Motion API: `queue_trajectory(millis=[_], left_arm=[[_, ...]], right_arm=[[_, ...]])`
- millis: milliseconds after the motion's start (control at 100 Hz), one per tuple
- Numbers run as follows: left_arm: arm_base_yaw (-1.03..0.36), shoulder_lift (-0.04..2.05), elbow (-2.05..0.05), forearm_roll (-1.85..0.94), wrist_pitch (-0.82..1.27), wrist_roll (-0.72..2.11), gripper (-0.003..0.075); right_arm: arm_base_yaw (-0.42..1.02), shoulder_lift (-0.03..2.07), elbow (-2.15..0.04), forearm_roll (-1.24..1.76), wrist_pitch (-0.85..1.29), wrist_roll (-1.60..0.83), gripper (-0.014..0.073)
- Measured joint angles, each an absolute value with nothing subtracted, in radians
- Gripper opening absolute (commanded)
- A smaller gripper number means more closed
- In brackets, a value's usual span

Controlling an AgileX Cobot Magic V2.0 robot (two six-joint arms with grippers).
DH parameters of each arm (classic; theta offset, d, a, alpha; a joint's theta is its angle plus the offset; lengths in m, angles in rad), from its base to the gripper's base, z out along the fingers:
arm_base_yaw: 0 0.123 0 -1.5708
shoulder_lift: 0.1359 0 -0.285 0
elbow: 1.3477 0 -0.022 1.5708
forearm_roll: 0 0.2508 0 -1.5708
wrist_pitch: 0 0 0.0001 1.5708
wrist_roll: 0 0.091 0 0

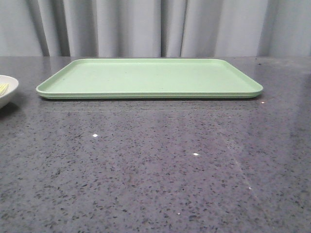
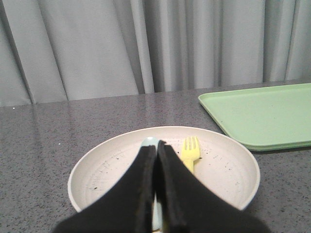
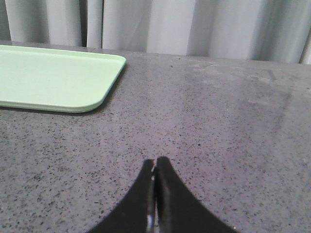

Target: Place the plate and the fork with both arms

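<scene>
The off-white plate (image 2: 227, 171) rests on the grey table, to the left of the green tray (image 2: 262, 114). Inside it lies the yellow fork (image 2: 190, 149), tines pointing away, beside a pale blue spoon (image 2: 148, 141). My left gripper (image 2: 156, 143) hovers over the plate with its fingers shut together; the spoon shows beneath them, mostly hidden. In the front view only the plate's edge (image 1: 7, 91) shows at far left. My right gripper (image 3: 155, 161) is shut over bare table to the right of the tray (image 3: 48, 77). Neither gripper appears in the front view.
The flat light-green tray (image 1: 146, 77) lies across the far middle of the speckled grey table (image 1: 155, 170). A grey curtain hangs behind the table's far edge.
</scene>
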State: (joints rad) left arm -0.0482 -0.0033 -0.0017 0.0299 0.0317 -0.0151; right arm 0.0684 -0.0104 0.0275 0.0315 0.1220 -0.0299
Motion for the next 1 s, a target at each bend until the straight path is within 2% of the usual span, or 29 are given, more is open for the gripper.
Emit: queue_trajectory(millis=[780, 1000], left_arm=[[-0.048, -0.003, -0.002, 0.030, 0.032, -0.015, -0.0020], [-0.048, -0.003, -0.004, -0.020, -0.037, -0.015, -0.0020]], right_arm=[[0.068, -0.010, 0.027, 0.031, 0.109, -0.030, -0.0068], [0.068, -0.010, 0.027, 0.031, 0.018, -0.030, -0.0068]])
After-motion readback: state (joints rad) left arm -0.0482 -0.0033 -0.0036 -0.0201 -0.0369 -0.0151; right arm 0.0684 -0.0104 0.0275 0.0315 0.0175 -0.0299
